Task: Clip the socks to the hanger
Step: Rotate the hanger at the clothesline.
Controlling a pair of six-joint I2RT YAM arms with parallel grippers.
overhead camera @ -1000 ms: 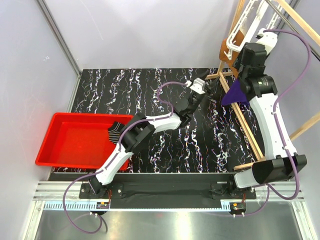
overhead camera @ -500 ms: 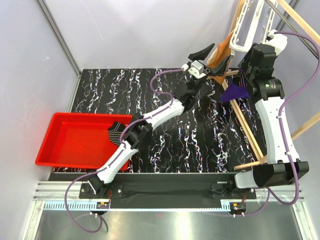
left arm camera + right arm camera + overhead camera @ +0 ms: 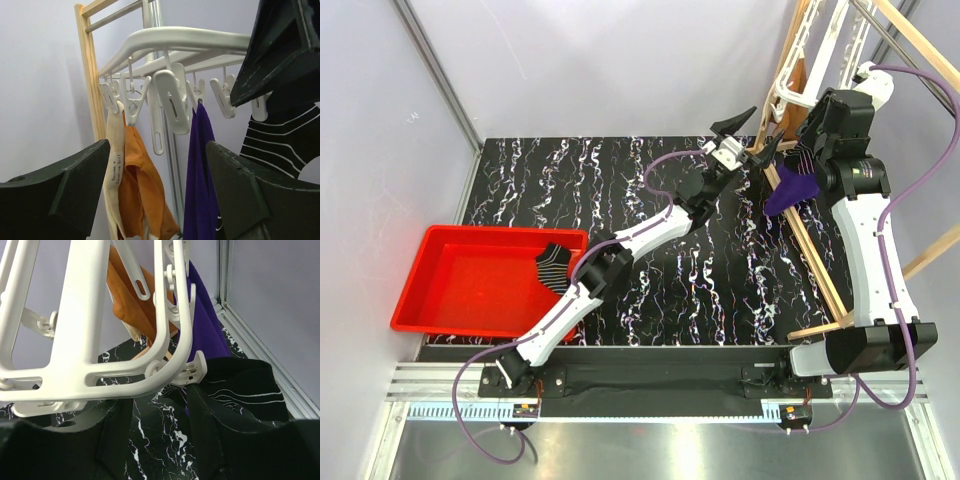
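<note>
The white hanger (image 3: 790,90) hangs on the wooden rack at the far right; it also shows in the left wrist view (image 3: 190,37) and the right wrist view (image 3: 85,330). One black striped sock (image 3: 245,385) hangs from a corner clip (image 3: 194,369), just outside my right gripper's fingers, and shows in the left wrist view too (image 3: 280,145). A second sock (image 3: 555,265) lies in the red bin. My left gripper (image 3: 750,135) is open and empty, raised in front of the clips (image 3: 159,150). My right gripper (image 3: 802,150) is half open at the hanger's corner (image 3: 157,405).
The red bin (image 3: 420,290) sits at the left of the table. The wooden rack (image 3: 810,250) slants along the right side. A purple cloth (image 3: 200,175), an orange cloth (image 3: 145,185) and a cream cloth (image 3: 114,170) hang from the clips.
My left gripper rose a little near the clips and opened wide. My right arm stayed by the hanger. The sock in the bin became more exposed.
</note>
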